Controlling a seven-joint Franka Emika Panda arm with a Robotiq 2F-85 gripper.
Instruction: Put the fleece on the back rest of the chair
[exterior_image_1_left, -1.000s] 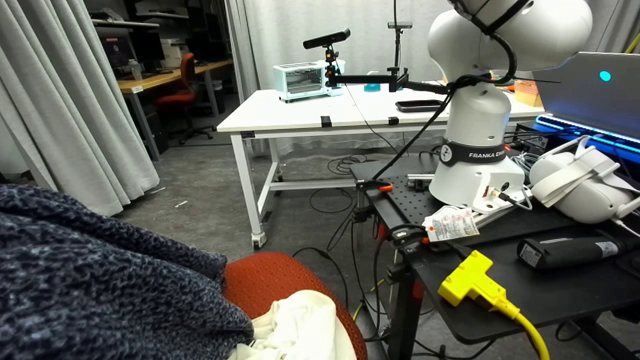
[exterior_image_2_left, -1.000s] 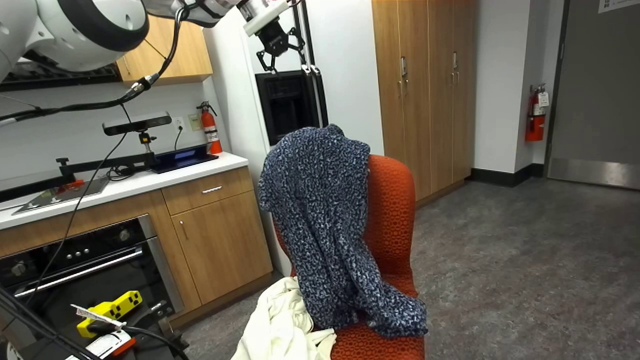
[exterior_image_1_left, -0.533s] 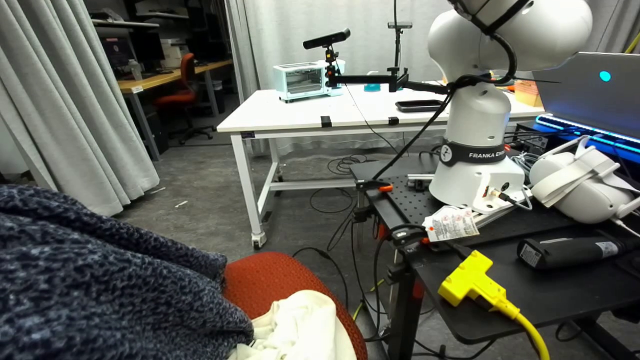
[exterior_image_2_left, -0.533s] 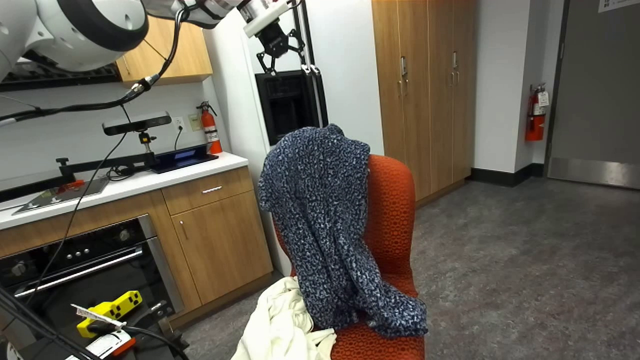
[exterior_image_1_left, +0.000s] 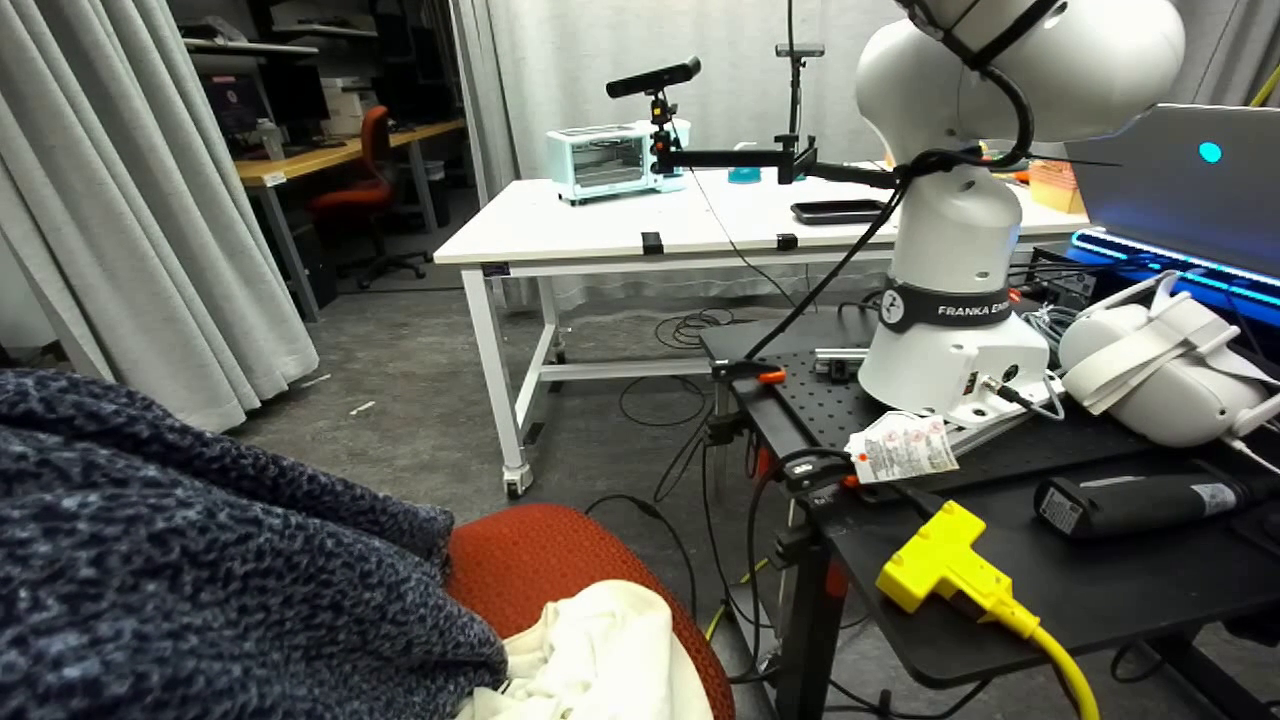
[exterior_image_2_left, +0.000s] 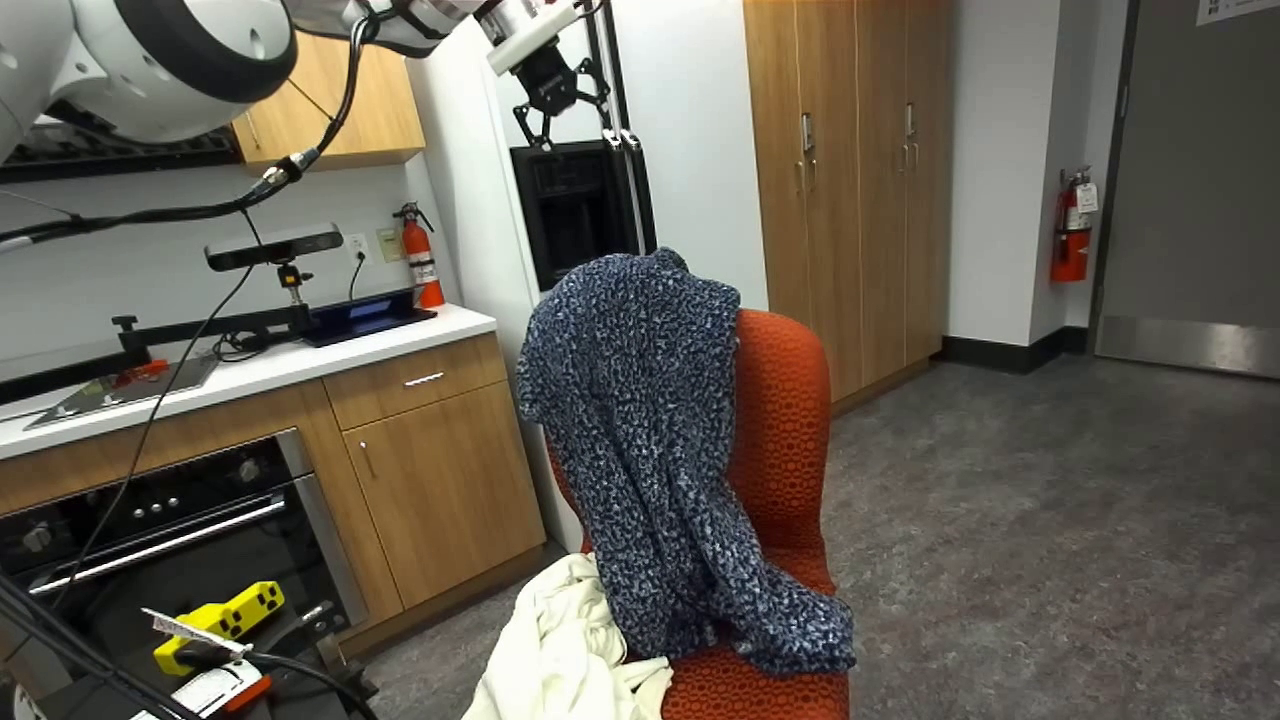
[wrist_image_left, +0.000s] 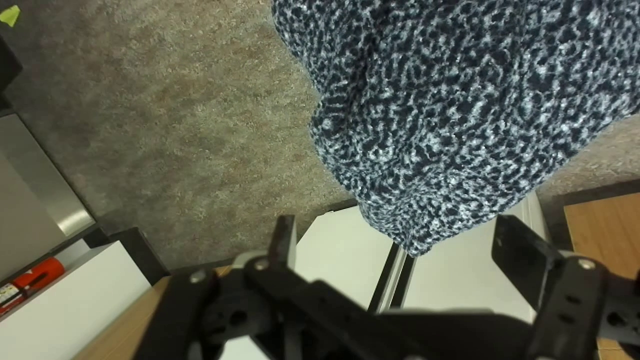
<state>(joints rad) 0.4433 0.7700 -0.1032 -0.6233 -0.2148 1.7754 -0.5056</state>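
Wrist view: tool (wrist_image_left: 397, 237) is standing with its jaws wide apart, gripping nothing; a pointed corner of the fleece (wrist_image_left: 450, 120) is showing beyond the gap, unpinched. In an exterior view the tool (exterior_image_2_left: 573, 124) is hovering above the fleece, well apart from it.

Progress: fleece is draping over the back rest (exterior_image_2_left: 785, 390) of the chair (exterior_image_2_left: 785, 480), hanging down its front, lower end spreading onto the seat (exterior_image_2_left: 760, 692). One side of the back rest is showing bare. Cream cloth (exterior_image_2_left: 560, 650) is lying beside the fleece on the seat. I am judging the placing as good as done, since the fleece is hanging there without the tool. What is remaining, to my mind, is only the arm (exterior_image_1_left: 955, 235) clearing away, unless somebody is wanting a more even spread.

Hard to make out: the back rest is hiding whatever is hanging behind it. In an exterior view the fleece (exterior_image_1_left: 200, 570) is running off the frame's edge, and the tool is falling outside that frame altogether. Wrist view is cropping the fleece too; I am guessing its pointed corner is poking past the back rest's top.
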